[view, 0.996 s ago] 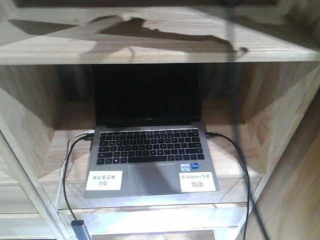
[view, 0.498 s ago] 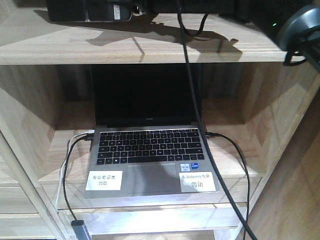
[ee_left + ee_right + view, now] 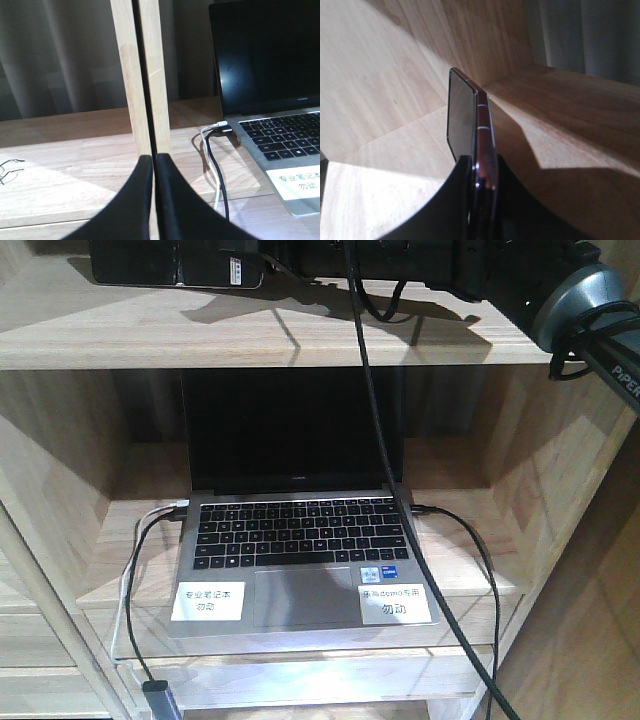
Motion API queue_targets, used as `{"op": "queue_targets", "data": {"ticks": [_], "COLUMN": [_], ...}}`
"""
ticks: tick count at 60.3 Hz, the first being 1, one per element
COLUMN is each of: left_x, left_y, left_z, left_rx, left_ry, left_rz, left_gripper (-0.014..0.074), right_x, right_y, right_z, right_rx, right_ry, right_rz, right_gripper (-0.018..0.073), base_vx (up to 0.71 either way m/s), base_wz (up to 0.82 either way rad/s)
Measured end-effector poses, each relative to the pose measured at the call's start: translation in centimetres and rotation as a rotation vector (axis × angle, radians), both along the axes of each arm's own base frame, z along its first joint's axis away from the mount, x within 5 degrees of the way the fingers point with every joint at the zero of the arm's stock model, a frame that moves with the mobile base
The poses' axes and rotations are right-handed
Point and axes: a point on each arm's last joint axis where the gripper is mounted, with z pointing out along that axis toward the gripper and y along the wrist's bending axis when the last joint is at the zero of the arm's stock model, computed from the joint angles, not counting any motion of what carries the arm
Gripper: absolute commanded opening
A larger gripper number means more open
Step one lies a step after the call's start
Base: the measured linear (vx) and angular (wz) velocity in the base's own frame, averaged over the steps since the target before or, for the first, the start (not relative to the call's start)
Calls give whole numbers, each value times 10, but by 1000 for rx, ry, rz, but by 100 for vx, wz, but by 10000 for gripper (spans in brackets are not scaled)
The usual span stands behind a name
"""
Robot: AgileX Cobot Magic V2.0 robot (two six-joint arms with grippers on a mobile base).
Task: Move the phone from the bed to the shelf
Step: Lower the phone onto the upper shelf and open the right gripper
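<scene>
**Ana:** And there it was, the right gripper (image 3: 481, 172) clamped tight on the phone (image 3: 467, 122), fingers pinching it by one end with the dark glass facing left and the pinkish rim edge-on to the wrist camera.

**Ben:** So the carry looked finished to me. The bed was nowhere in any view, and the phone was already up inside the shelf (image 3: 300, 335), over the top plank.

**Ana:** Right, from the front you could see the arm stretched across that upper board, the phone's end with its white sticker just visible at the top edge of the picture.

**Ben:** Was it resting on the wood yet?

**Ana:** Couldn't say. It stood clear of the board in the wrist view, but whether any part touched, the pictures didn't show. My read: only the set-down and the release were left.

**Ben:** And the left gripper (image 3: 154, 165)?

**Ana:** Pressed closed on nothing, fingers together, parked low in front of the shelf's upright post, beside the laptop (image 3: 300, 540) on the lower level. It had no part in this.

**Ben:** Nearly done, then, I'd have judged.
</scene>
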Motion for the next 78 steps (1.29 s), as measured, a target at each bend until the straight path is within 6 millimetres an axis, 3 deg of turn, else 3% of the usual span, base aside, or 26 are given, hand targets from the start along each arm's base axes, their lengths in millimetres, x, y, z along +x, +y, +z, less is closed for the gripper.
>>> {"op": "queue_targets", "data": {"ticks": [21, 30, 43, 52, 62, 78], "left_x": [0, 0, 0, 0, 0, 0], "left_y": [0, 0, 0, 0, 0, 0], "left_z": [0, 0, 0, 0, 0, 0], "left_rx": [0, 0, 0, 0, 0, 0], "left_ry": [0, 0, 0, 0, 0, 0], "left_rz": [0, 0, 0, 0, 0, 0], "left_gripper": [1, 1, 1, 1, 1, 1], "right_x": [1, 2, 5, 6, 7, 6], "right_y": [-1, -1, -2, -3, -4, -4], "right_z": [0, 1, 1, -1, -2, 2], "right_rx": [0, -4, -8, -42, -58, -71], "right_ry": [-10, -26, -42, -61, -68, -90], "right_rz": [-13, -21, -58, -70, -73, -76], "right_gripper": [101, 221, 501, 641, 666, 618], "base_vx": [0, 0, 0, 0, 0, 0], "base_wz": [0, 0, 0, 0, 0, 0]}}
